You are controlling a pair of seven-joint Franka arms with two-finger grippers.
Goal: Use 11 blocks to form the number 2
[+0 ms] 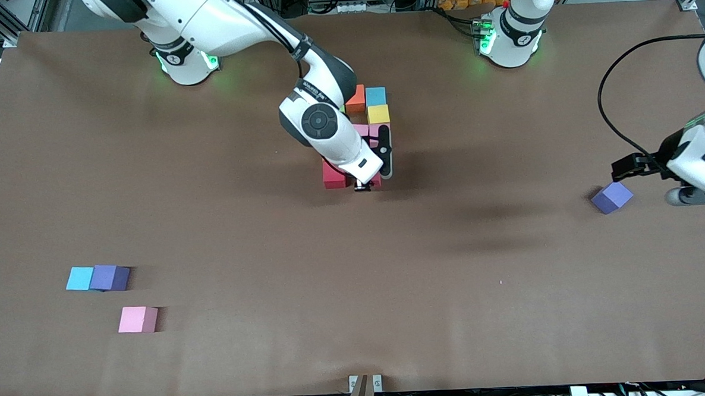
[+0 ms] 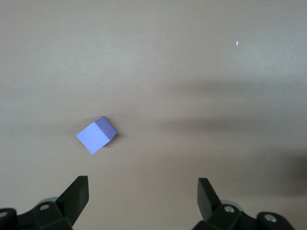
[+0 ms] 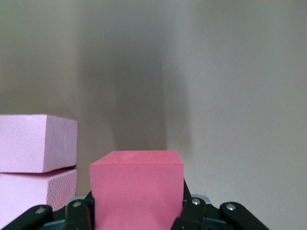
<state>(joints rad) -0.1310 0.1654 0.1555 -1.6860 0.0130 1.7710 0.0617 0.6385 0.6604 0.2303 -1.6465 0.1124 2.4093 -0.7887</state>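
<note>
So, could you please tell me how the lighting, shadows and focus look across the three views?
Front view: even light, soft arm shadows on the table, loose pink block sharp at the edges. Left wrist view: sharp purple block, faint shadow bands. Right wrist view: crisp red block, dark shadow above it.

The unfinished number 2 (image 1: 369, 135) sits mid-table: an orange cube (image 1: 355, 99) beside a blue cube (image 1: 375, 96), a yellow cube (image 1: 378, 114) below, then pink cubes (image 3: 33, 143) and red cubes (image 1: 334, 176). A purple cube (image 1: 612, 197) lies well apart, toward the left arm's end.
</note>
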